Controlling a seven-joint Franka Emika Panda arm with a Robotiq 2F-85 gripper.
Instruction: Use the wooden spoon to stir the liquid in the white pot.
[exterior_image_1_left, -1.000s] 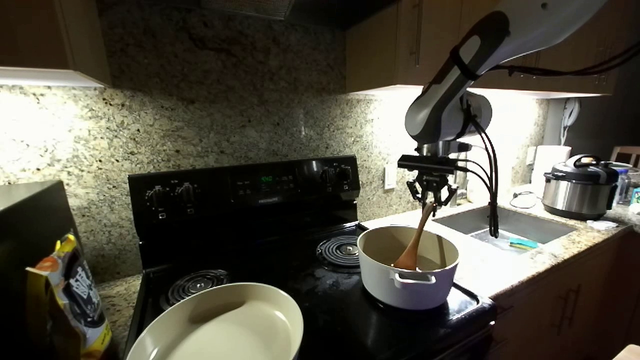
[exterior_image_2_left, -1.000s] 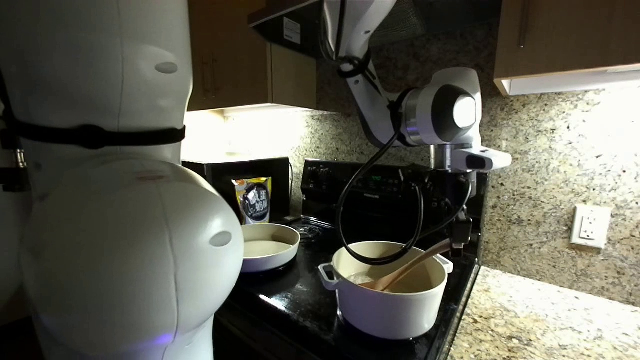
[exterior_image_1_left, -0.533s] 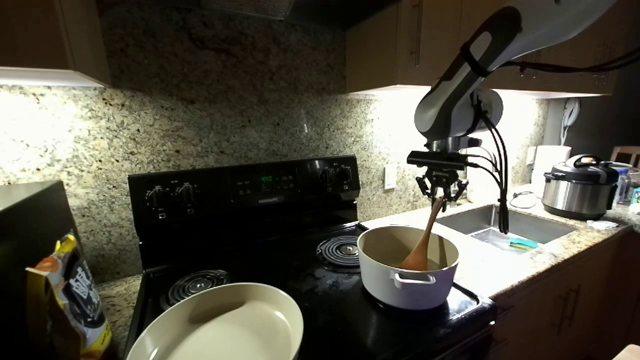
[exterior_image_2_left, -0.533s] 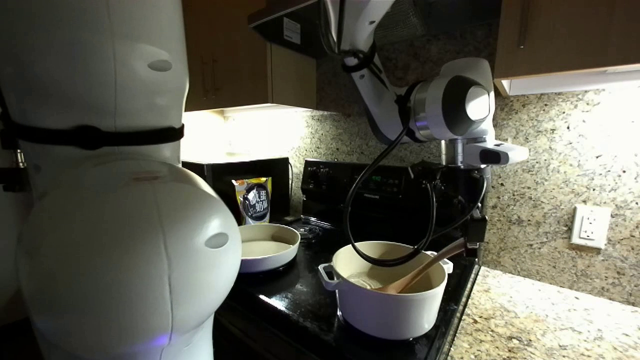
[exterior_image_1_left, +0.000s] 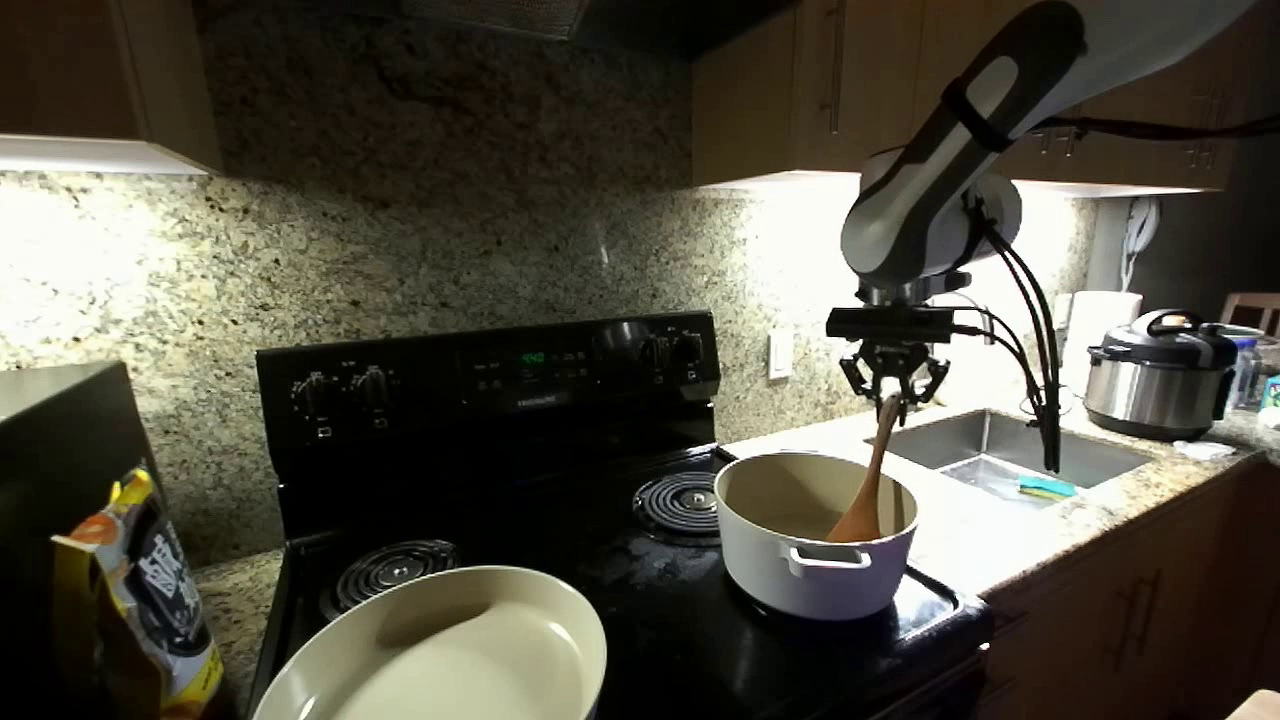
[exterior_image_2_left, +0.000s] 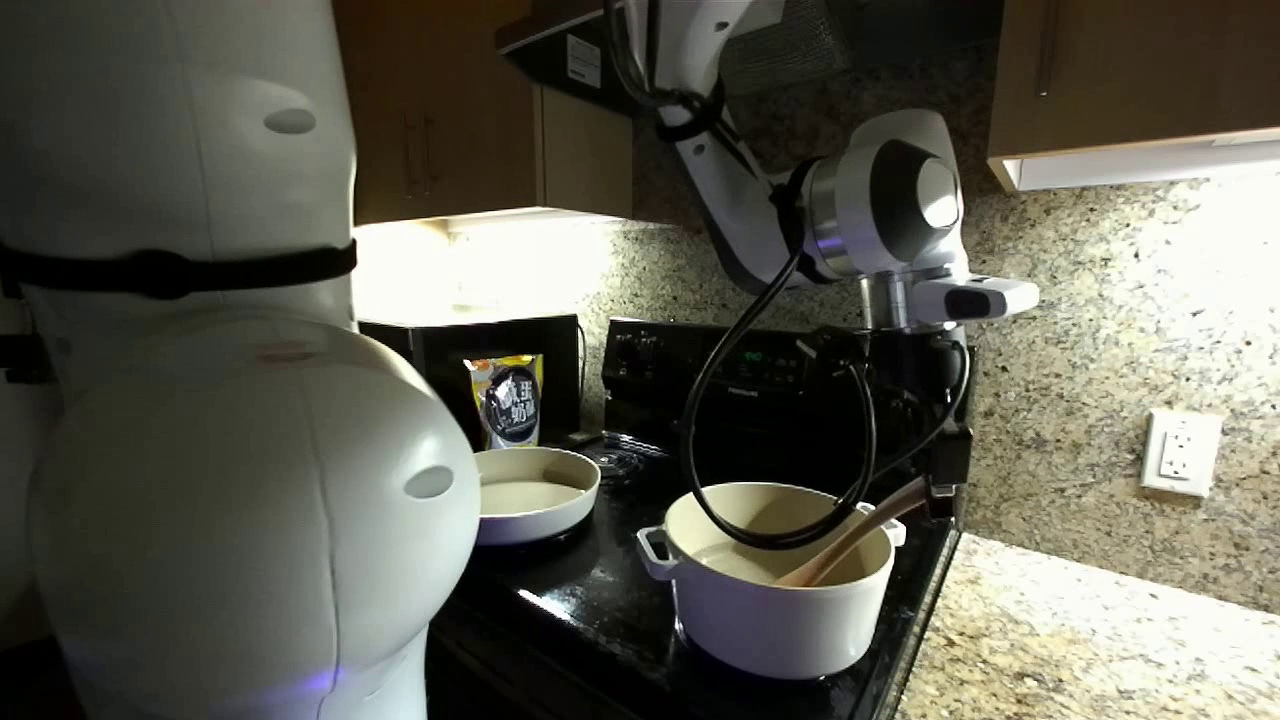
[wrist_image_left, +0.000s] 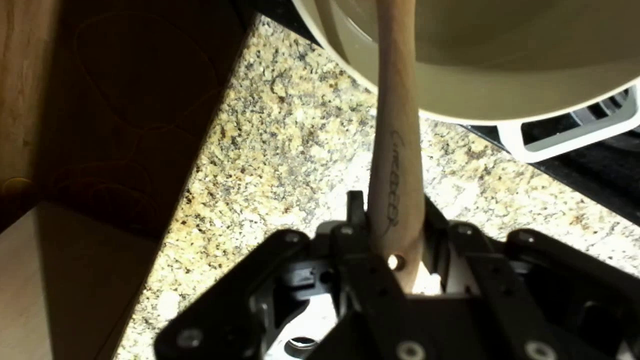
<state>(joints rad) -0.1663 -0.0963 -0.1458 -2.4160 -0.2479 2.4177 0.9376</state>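
The white pot (exterior_image_1_left: 815, 580) stands on the stove's front burner area; it also shows in an exterior view (exterior_image_2_left: 780, 635) and the wrist view (wrist_image_left: 465, 97). A dull tan liquid (exterior_image_2_left: 735, 562) lies in its bottom, partly hidden by the wall. The wooden spoon (exterior_image_1_left: 870, 485) leans in the pot, head down, its lower end partly hidden behind the near wall; its handle also shows in the wrist view (wrist_image_left: 397, 125). My gripper (exterior_image_1_left: 888, 412) is above the pot's sink-side rim, shut on the top of the spoon handle. I cannot tell whether the handle touches the rim.
A cream oval dish (exterior_image_1_left: 450, 650) sits on the stove beside the pot. A sink (exterior_image_1_left: 1010, 440) and a steel cooker (exterior_image_1_left: 1160, 380) are on the counter side. A snack bag (exterior_image_2_left: 510, 400) stands farther back. My arm's cable loop (exterior_image_2_left: 690, 420) hangs down over the pot.
My gripper has moved toward the sink side, carrying the handle with it. The spoon head has slid the same way inside the pot. The pot has not moved.
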